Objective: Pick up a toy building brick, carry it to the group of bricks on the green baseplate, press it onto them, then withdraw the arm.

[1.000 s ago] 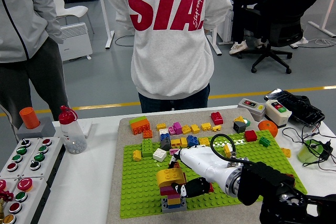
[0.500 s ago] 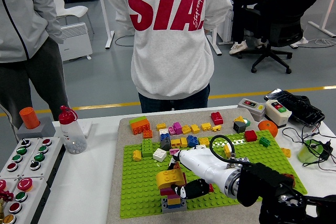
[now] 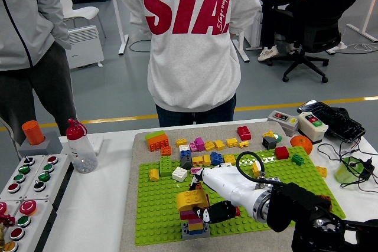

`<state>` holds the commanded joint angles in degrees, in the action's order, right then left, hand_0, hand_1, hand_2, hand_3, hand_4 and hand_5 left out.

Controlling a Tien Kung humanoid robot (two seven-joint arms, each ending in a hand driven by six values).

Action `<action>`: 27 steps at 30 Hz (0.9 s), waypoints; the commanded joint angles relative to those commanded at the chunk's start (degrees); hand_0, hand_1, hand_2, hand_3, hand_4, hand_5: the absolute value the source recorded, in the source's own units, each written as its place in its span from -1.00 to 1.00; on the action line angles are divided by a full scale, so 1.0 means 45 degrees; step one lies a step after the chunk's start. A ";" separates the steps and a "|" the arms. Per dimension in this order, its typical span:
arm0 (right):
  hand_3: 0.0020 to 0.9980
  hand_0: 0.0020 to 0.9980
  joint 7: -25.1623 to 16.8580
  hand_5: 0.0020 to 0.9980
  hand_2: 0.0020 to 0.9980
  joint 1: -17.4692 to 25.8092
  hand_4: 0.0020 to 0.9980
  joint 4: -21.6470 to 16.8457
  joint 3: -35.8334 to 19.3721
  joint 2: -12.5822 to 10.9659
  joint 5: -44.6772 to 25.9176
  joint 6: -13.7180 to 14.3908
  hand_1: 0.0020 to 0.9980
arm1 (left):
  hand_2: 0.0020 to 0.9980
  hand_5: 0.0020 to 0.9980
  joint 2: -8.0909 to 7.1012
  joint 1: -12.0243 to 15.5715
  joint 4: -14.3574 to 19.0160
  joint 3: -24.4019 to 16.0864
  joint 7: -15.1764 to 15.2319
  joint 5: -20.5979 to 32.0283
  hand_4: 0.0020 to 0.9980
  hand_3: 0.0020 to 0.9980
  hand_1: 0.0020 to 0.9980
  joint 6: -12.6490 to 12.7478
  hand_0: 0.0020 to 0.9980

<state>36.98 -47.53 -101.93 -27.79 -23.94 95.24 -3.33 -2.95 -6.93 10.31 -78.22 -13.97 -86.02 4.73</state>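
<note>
On the green baseplate (image 3: 159,205), near its front edge, the right hand (image 3: 214,196) sits in almost the same spot as half a second ago; a second ago it was a touch higher and the yellow brick (image 3: 191,199) with it. White hand shell, black fingers (image 3: 217,210) curled narrow around the yellow brick, holding it on top of the brick stack (image 3: 194,221). Yellow brick: chunky, slightly tilted, studs up, touching the stack's top layer. Stack below it shows dark purple, yellow, blue and a grey base piece, standing on the baseplate. Loose bricks unchanged from both earlier frames: white brick (image 3: 180,174) and green brick (image 3: 166,165) behind the stack on the baseplate, orange brick (image 3: 158,141) and red brick (image 3: 244,133) beyond the baseplate's far edge on the grey mat (image 3: 129,216). Left of the baseplate on the white counter (image 3: 94,205): a clear bottle (image 3: 80,146) with a red cap, contents not discernible. Behind the baseplate a person in a white sweatshirt (image 3: 192,39) stands at the counter's far side, hands out of sight.
</note>
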 joint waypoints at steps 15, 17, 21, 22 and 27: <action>0.48 0.84 0.0000 -0.34 0.81 0.0064 0.14 0.0000 0.0009 0.0036 -0.0001 -0.0189 0.62 | 0.35 1.00 0.0020 0.0054 0.0000 -0.0041 -0.0009 -0.0067 -0.44 0.15 0.38 0.0016 0.30; 0.48 0.84 0.0000 -0.34 0.81 0.0071 0.14 0.0000 0.0020 0.0040 0.0009 -0.0188 0.62 | 0.35 1.00 0.0022 0.0063 0.0000 -0.0044 -0.0007 -0.0068 -0.44 0.15 0.38 0.0017 0.30; 0.50 0.84 0.0000 -0.34 0.82 0.0069 0.14 0.0000 0.0025 0.0039 0.0020 -0.0183 0.62 | 0.35 1.00 0.0020 0.0063 0.0000 -0.0037 0.0001 -0.0049 -0.44 0.15 0.38 0.0018 0.30; 0.50 0.84 0.0000 -0.34 0.82 0.0066 0.14 0.0000 0.0021 0.0039 0.0022 -0.0182 0.62 | 0.35 1.00 0.0019 0.0060 0.0000 -0.0036 0.0002 -0.0048 -0.44 0.15 0.38 0.0017 0.30; 0.51 0.84 0.0000 -0.32 0.83 0.0047 0.15 0.0000 -0.0007 0.0020 0.0019 -0.0195 0.63 | 0.35 1.00 0.0014 0.0043 0.0000 -0.0031 0.0008 -0.0025 -0.44 0.15 0.38 0.0017 0.30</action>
<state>36.98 -47.32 -101.93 -27.82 -23.85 95.33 -4.21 -2.89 -6.74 10.31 -78.36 -13.93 -86.13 4.80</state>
